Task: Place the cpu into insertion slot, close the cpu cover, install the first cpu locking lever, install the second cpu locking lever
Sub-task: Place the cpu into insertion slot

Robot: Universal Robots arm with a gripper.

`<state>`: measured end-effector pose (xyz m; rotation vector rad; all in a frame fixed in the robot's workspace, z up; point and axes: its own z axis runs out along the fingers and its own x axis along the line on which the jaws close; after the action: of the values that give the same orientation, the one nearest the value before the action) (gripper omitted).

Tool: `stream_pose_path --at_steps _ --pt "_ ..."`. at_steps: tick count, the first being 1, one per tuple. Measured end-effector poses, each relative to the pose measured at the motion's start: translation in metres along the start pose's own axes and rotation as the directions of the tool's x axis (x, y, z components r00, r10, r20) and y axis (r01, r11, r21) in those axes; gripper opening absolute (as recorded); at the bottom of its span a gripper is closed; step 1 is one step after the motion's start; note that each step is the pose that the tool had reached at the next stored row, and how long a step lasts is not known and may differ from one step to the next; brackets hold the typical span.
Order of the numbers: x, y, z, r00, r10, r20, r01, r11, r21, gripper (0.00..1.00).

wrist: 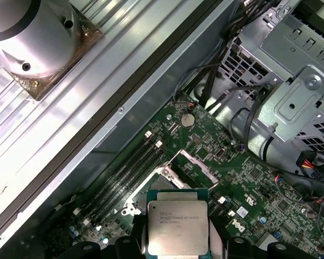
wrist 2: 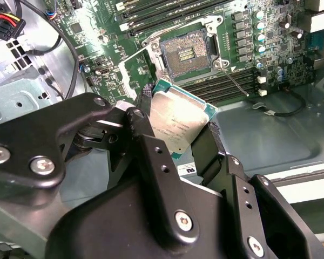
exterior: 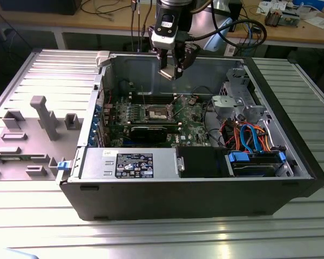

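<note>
While the gripper (wrist 2: pixel 175 128) clasps the cpu (wrist 2: pixel 181 114), second wrist view lays bare the insertion slot (wrist 2: pixel 184 54).

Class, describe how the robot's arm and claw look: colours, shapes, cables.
The claw is matte black: flat bar links pinned with silver screw heads, ending in narrow black fingers. In the exterior view, the arm's wrist above it is silver-grey and black, with black cables looping beside it.
</note>
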<state>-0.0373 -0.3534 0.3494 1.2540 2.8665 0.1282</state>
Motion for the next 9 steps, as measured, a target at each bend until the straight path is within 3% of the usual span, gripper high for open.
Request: stream_pose_path --at_steps 5,7,9 --pt "0.0000 0.0000 0.0003 1.0000 0.000 -0.0010 0.000 1.0000 0.0009 0.54" --pt "-0.0001 -0.0001 0.0015 1.0000 0.001 -0.0099 -0.001 0.9999 0.0106 0.54" --pt "0.0000 -0.0003 0.0038 0.9999 0.004 -0.0111 -0.004 0.9999 0.0123 0.54"
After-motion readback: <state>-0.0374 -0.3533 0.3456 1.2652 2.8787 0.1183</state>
